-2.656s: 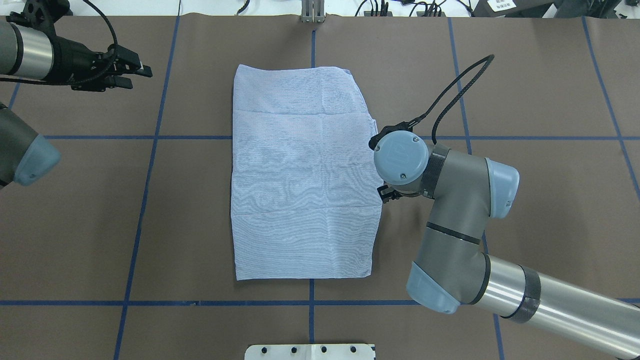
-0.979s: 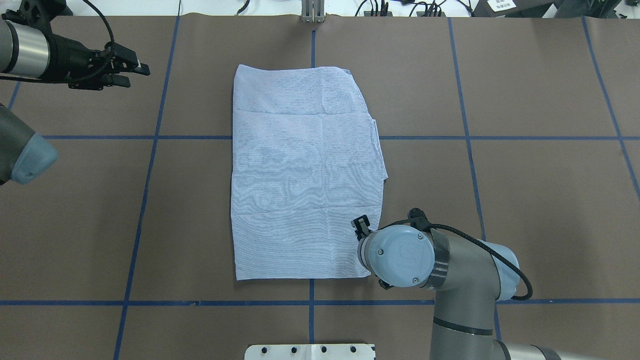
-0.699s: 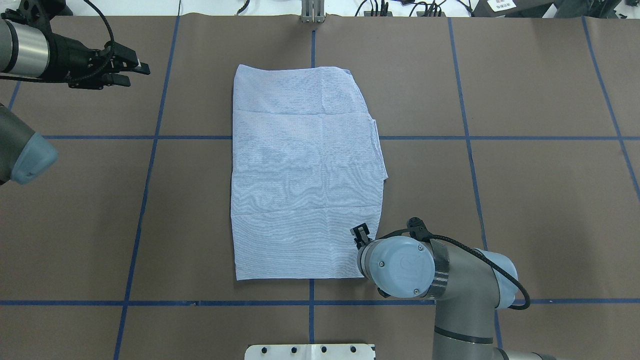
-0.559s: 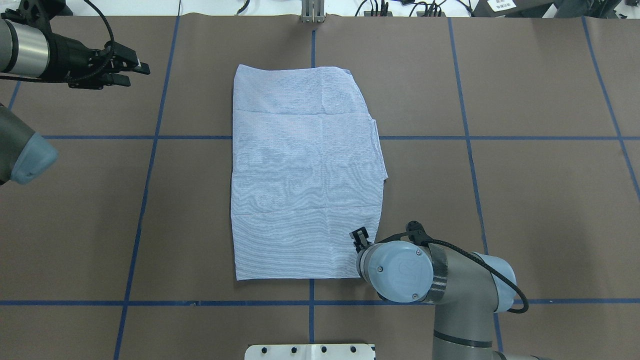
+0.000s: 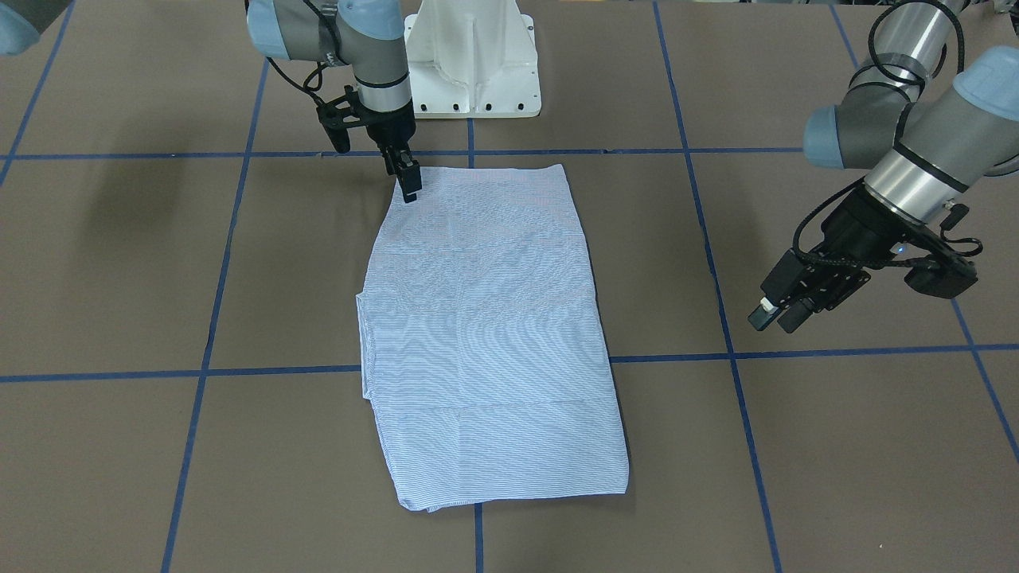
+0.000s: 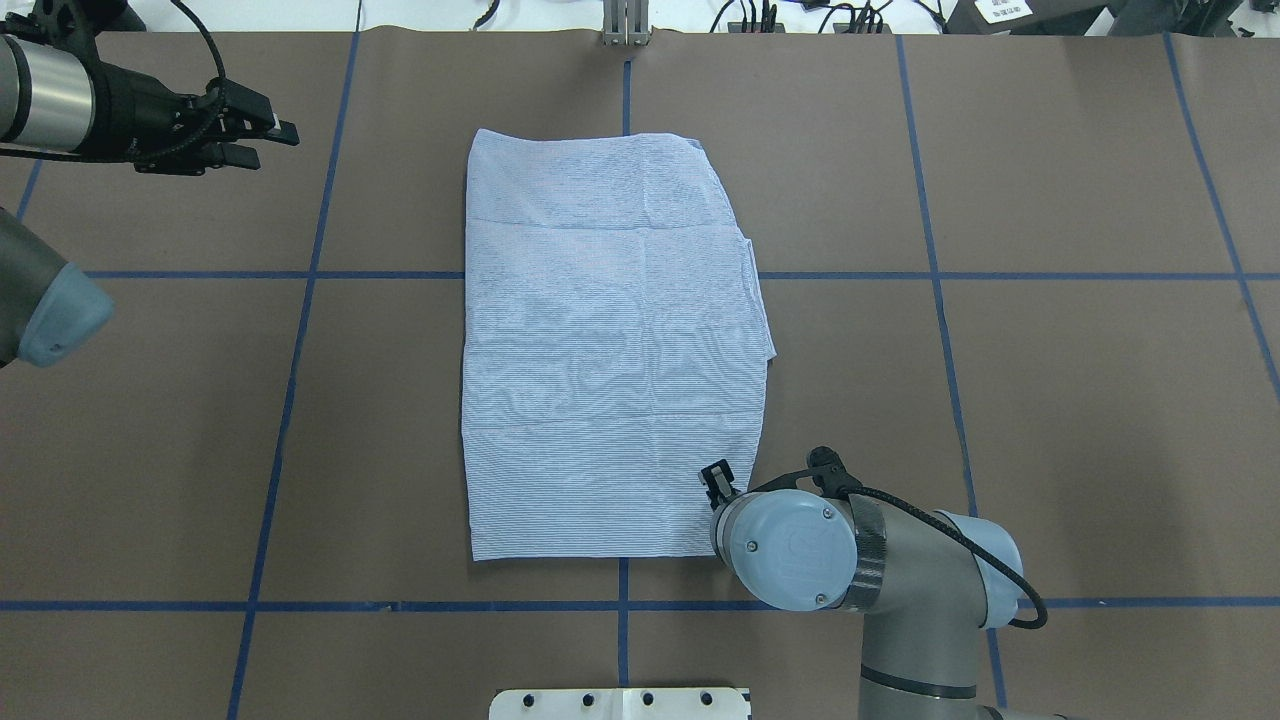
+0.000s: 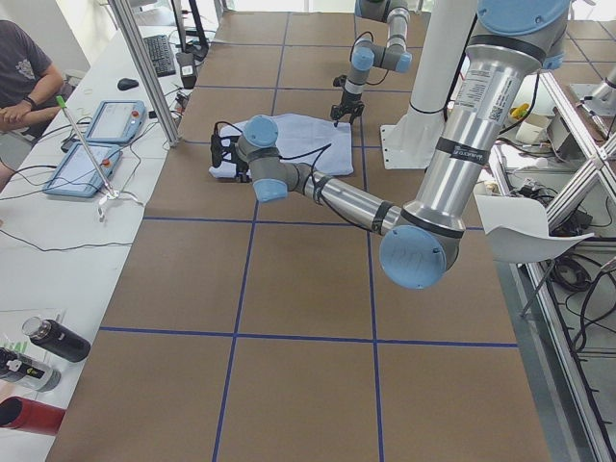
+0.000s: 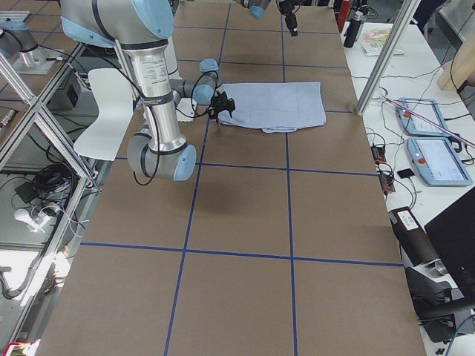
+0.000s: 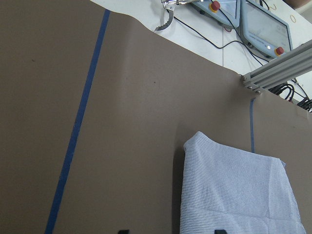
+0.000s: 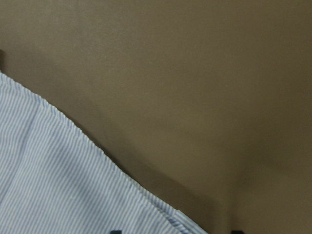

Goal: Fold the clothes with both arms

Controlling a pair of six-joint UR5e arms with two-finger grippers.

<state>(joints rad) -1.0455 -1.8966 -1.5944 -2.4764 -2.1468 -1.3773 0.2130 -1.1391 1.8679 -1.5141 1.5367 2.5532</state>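
The shirt lies flat in the middle of the brown surface, already brought in to one long striped rectangle. No sleeve, collar or button shows, so I'd say the side folds are done. What looks left is folding its length over, and nothing is lifted yet.

The right hand points straight down at the cloth's corner, upper left of the shirt in the front-facing view. The left hand hangs in the upper left of the overhead frame, well apart from the shirt, its fingers spread and empty.

From overhead the right arm's own blue wrist cap covers most of its hand; only a bit of black finger pokes out over the shirt's lower right corner. The front-facing view shows that hand whole, but side-on, so the gap is hard to read there. The right wrist camera settles it: two dark tips at the bottom edge sit well apart, with the hem running diagonally toward them, so the hand is wide and grips nothing. The left wrist camera shows only one end of the shirt at lower right.
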